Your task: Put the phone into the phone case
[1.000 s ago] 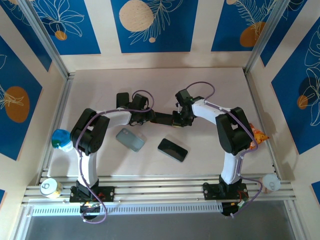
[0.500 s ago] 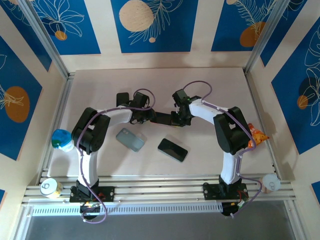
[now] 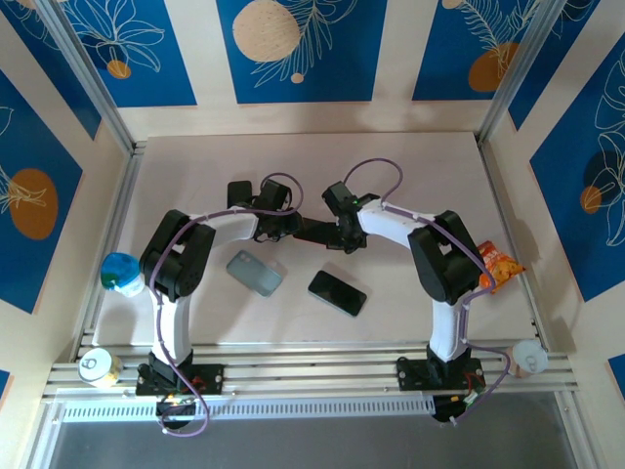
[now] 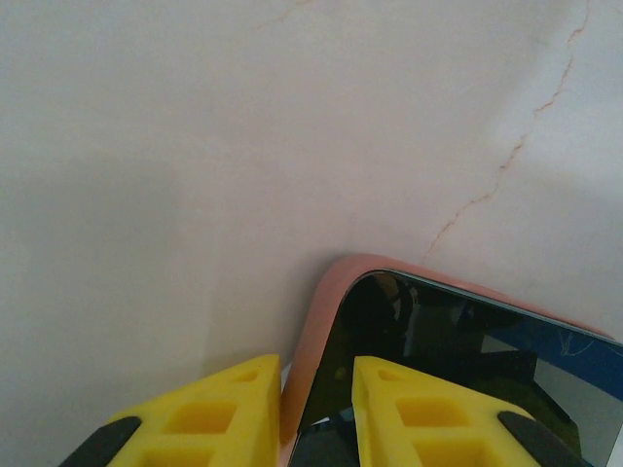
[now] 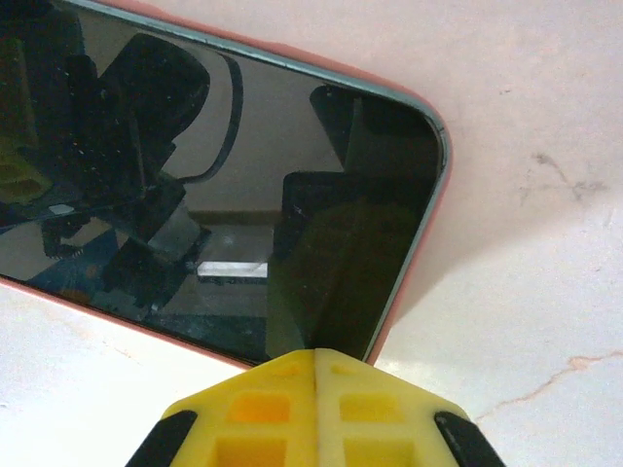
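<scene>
Step in hand, by my reading: final seating of the phone, press-in stage.

Top view, 12 o'clock = far wall.

- Grey slab (image 3: 254,273) lies flat at 7 o'clock from the left claw (image 3: 293,227). Phone or spare case, cannot tell. Untouched.
- Left claw, wrist view: yellow fingers (image 4: 214,413) partly closed and straddling the pink case (image 4: 311,321) at one corner. One finger is outside the rim, the other over the glass. Looks like a pinch on the case rim that steadies that end.
- Phone (image 4: 448,341) lies screen up inside the case, near table (image 3: 195,166) centre, between the two claws. Both corners in view look down inside the rim. The remaining edges are out of sight, so full seating is unconfirmed.
- Black handset (image 3: 337,292) is at 6 o'clock from the right claw (image 3: 342,234), apart from the work.
- Right claw, wrist view: clenched tight, grasping nothing. Its joined tips sit at the phone's near long edge, just beside a corner, acting as a pusher.

Next move, my judgement: press straight down with the clenched right claw along any unseated edge while the left holds the case firm. Keep force modest, since the glass is slick and the tips may skid off toward the rim. Then release left and check the rim all round.
</scene>
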Available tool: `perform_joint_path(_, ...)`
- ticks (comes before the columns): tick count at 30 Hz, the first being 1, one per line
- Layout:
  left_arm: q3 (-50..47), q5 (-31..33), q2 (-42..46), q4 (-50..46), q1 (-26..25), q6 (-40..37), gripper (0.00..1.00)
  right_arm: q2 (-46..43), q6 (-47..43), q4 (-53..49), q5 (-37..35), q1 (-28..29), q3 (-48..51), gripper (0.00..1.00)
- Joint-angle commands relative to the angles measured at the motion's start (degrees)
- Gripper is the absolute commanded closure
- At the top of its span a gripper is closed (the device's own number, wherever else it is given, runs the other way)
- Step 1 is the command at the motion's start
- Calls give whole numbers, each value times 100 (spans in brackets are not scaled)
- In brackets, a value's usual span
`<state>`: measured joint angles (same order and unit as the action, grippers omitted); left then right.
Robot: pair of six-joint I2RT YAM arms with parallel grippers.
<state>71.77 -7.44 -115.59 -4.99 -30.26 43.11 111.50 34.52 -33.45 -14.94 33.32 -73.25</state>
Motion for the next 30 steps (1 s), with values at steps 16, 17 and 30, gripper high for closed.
perform_joint_path(16,215,80,173,-739,38,-189,77,-913,278,-565,1661,-453,-114,100)
perform_joint_path(17,210,101,226,-743,44,-189,77,-940,214,-534,1669,-522,-150,100)
perform_joint_path(30,-539,42,817,144,47,48,75,-336,-310,-397,1523,-924,-347,100)
